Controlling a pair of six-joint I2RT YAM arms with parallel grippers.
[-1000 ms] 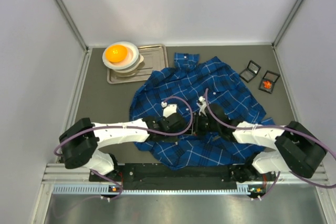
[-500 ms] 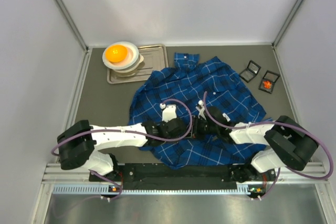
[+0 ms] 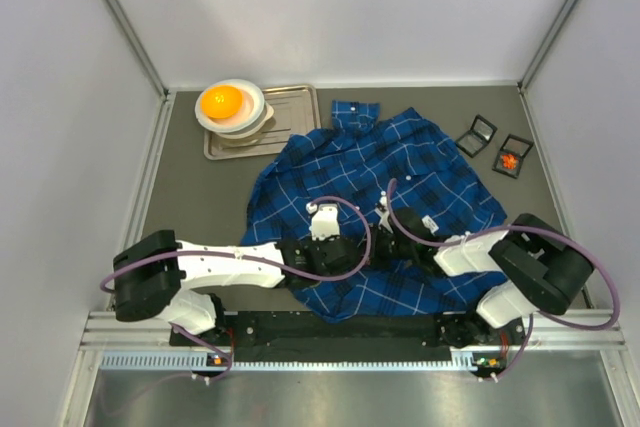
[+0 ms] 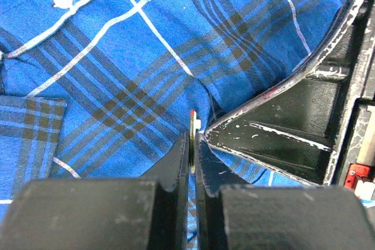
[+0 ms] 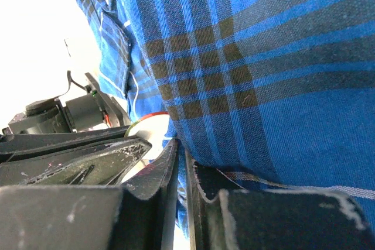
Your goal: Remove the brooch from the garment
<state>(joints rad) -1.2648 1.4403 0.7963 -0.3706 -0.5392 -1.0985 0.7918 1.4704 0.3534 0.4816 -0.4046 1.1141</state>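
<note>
Top view: you are working at the middle of the shirt (image 3: 400, 157), which is lying spread on the table (image 3: 200, 197). Your left gripper (image 4: 192, 147) is clamping the brooch (image 4: 192, 124) edge-on, your right gripper (image 5: 180, 153) is pinching cloth just beside it. The brooch is not yet looking free.
</note>
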